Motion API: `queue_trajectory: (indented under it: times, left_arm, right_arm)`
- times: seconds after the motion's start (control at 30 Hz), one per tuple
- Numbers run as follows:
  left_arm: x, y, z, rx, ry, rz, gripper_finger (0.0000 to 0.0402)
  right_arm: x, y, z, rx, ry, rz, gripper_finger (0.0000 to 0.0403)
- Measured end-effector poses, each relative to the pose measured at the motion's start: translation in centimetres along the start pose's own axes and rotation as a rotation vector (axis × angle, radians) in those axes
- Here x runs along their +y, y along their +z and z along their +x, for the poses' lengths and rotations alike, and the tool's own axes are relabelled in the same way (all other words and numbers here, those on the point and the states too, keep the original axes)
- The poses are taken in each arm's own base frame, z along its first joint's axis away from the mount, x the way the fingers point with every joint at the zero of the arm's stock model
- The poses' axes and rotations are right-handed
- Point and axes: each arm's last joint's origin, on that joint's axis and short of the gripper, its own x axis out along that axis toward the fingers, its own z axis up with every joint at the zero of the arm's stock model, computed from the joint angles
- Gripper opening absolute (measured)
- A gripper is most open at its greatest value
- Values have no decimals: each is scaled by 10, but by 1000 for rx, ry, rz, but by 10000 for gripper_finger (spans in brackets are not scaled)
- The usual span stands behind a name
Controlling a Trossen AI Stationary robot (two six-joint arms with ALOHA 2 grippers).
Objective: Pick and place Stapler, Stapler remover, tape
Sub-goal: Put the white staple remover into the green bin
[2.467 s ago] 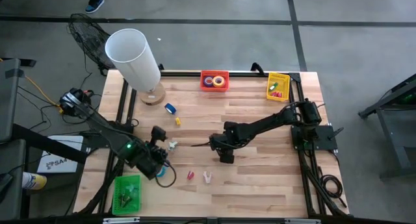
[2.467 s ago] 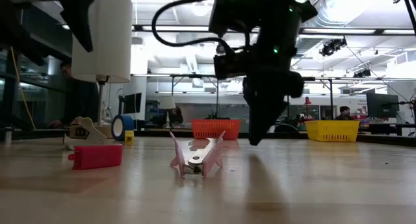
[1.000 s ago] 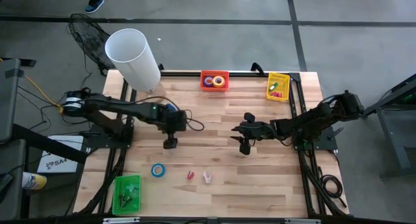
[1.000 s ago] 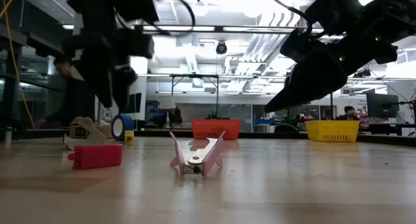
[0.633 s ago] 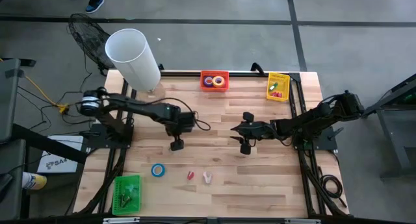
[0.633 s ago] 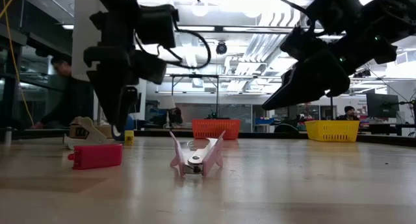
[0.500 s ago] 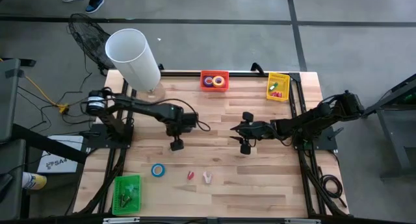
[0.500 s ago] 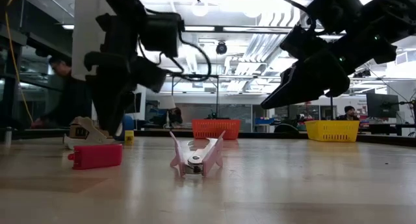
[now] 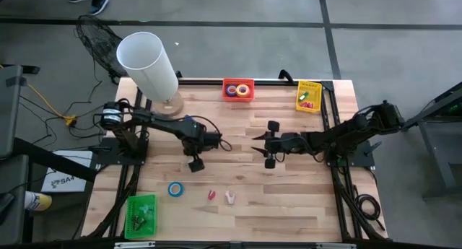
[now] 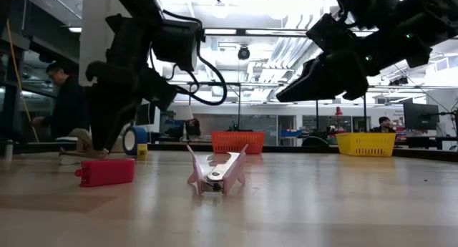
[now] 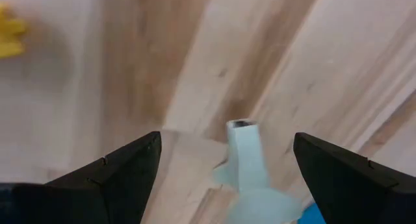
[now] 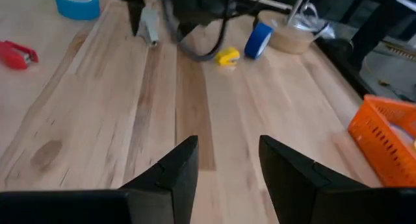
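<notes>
While the left gripper hangs spread wide, a pale staple remover lies between its fingers: light, rigid, best pinched across its waist.

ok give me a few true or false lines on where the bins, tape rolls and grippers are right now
1. The orange bin holds tape rolls. True: a blue and a yellow ring lie in it.
2. A blue tape roll lies flat on the table near the green bin. True.
3. The left gripper is clamped on the pale stapler remover. False: its fingers stand wide apart with the remover between them, ungripped.
4. The right gripper carries a tape roll. False: nothing is between its fingers.
5. The yellow bin sits at the table's near left corner. False: it is at the far right corner.
</notes>
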Motion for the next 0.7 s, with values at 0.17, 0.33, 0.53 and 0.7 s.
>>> queue_trajectory:
  times: [0.17, 0.33, 0.53, 0.7]
  left_arm:
    - [-11, -6, 2, 23, 13, 21, 314]
    - [-16, -8, 3, 14, 37, 34, 274]
    - [-16, -8, 3, 9, 48, 38, 236]
    - [-16, -8, 3, 9, 51, 47, 208]
  right_arm:
    - [-8, 9, 4, -23, -25, 10, 153]
    - [-12, 10, 6, -23, -37, 17, 154]
    - [-12, 9, 6, -14, -31, 19, 154]
    - [-11, 6, 6, 15, -26, 33, 154]
